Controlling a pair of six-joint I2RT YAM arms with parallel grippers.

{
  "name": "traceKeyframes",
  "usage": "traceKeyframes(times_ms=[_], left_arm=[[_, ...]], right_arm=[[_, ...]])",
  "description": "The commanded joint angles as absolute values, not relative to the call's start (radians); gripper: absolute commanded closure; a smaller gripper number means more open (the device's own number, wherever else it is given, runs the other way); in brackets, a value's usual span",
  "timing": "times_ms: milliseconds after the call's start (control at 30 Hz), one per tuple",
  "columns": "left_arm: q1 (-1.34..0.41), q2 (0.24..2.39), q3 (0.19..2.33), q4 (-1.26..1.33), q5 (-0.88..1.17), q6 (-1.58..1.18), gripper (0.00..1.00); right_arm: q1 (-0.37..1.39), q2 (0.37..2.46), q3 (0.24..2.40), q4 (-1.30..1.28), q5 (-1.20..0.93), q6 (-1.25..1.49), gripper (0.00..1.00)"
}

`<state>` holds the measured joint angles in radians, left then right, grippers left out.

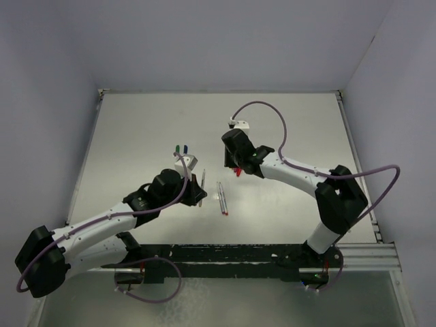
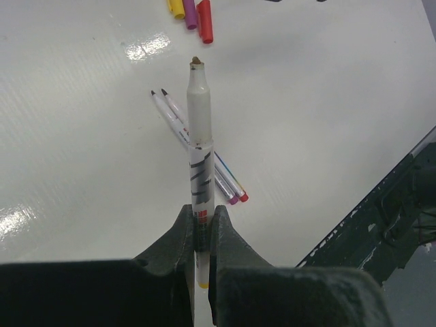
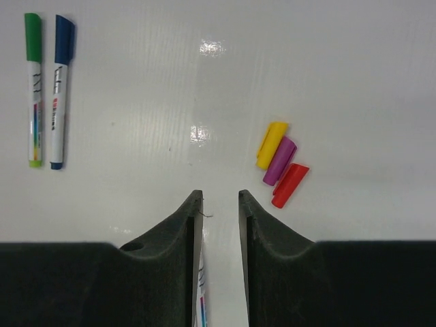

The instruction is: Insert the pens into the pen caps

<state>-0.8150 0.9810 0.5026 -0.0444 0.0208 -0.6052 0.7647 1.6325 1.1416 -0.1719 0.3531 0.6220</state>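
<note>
Left gripper is clamped low on the barrel of the yellow-ended pen. The pen's bare tip points to 12 o'clock in the left wrist view, toward the yellow cap, purple cap and red cap, which it does not touch. Under the held pen, two uncapped pens lie side by side on the table, one purple-ended and one red-ended.

Right gripper hangs with its fingers apart and grips nothing. The three caps are just beside it at 2 o'clock in its own view, touching one another. The green-capped pen and blue-capped pen lie parallel at 10 o'clock.

From above, all of this sits mid-table, well apart from the side walls and the rear edge. The left arm stretches from 7 o'clock toward the centre. The right arm bends at its elbow near 4 o'clock, and its forearm runs toward 10 o'clock.
</note>
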Motion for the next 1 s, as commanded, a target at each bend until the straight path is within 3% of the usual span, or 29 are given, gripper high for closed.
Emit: traceKeyframes(times_ms=[0,600,967], left_arm=[[-0.816,0.954,0.525,-0.056,0.008,-0.564,1.0],[-0.816,0.996,0.515,-0.045,0.021,-0.548,1.0],[-0.816,1.019,0.511,-0.03,0.029,-0.546,1.0]], right_arm=[[0.748,1.698,1.229,-0.218,0.376,0.602,0.71],[0.71,1.891,1.321,-0.264,0.36,0.62,0.73],[0.698,1.94,1.331,-0.27,0.362,0.624,0.65]])
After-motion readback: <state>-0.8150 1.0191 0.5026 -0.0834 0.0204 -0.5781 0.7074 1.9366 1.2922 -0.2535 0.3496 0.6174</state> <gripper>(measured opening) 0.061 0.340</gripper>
